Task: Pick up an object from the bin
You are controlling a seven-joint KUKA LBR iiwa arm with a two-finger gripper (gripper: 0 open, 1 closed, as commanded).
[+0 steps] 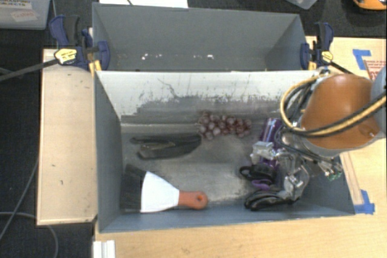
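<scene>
My gripper (294, 178) is low in the bin's front right corner, under the arm's orange cover. Its fingers are the black looped things (265, 199) by the front wall. A purple thing (265, 148) lies behind and between the fingers, partly hidden by them. I cannot make out anything held.
A bunch of dark purple grapes (224, 124) lies by the back wall. A dark flat tool (166, 146) lies left of centre. A brush (160, 193) with black bristles, a white body and an orange handle lies at the front left.
</scene>
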